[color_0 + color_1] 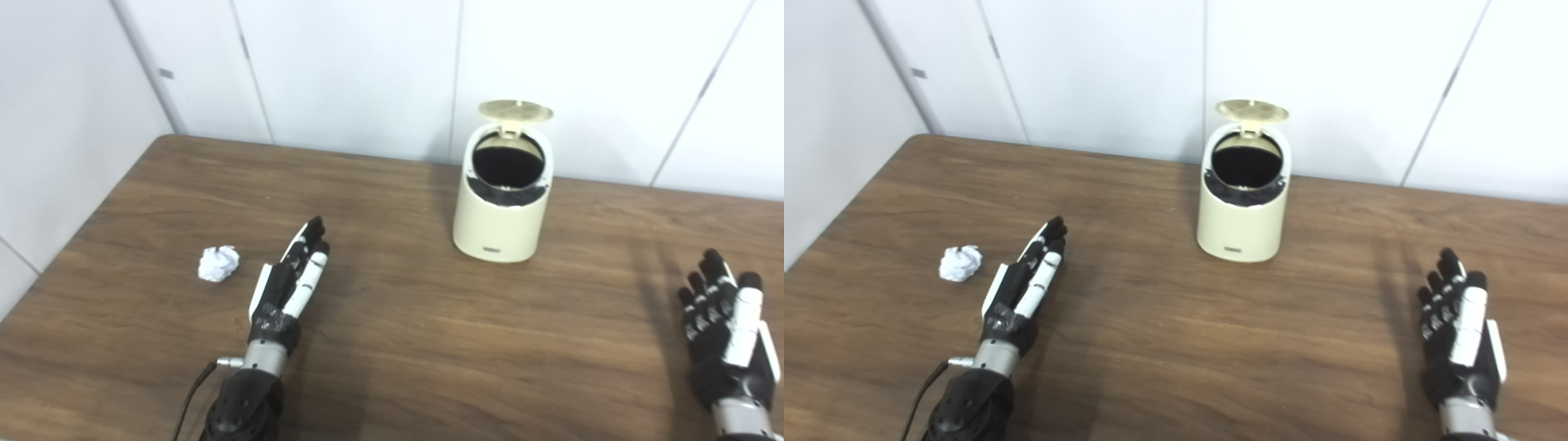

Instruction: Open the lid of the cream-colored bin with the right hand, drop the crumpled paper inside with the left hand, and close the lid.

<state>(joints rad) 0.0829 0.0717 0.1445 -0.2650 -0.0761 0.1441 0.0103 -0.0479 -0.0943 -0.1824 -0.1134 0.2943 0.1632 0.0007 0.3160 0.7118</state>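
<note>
Right now my left hand (286, 288) is stretched flat above the brown wood-grain table (392, 343), fingers extended and together, pointing away from me, and it has hold of nothing. Just to its left, on the tabletop, lies the small crumpled ball of white paper (218, 263), close to the hand but apart from it. My right hand (729, 331) is at the table's right side, well away from everything else, palm side toward me with its fingers spread and upright; it too is empty. Toward the far edge of the table, between my two hands, stands the cream-colored cylindrical bin (502, 214) (a small dark label sits low on its front). Its round lid (516, 111) is tipped up at the back, standing above the dark opening, with white wall panels (343, 67) behind.
</note>
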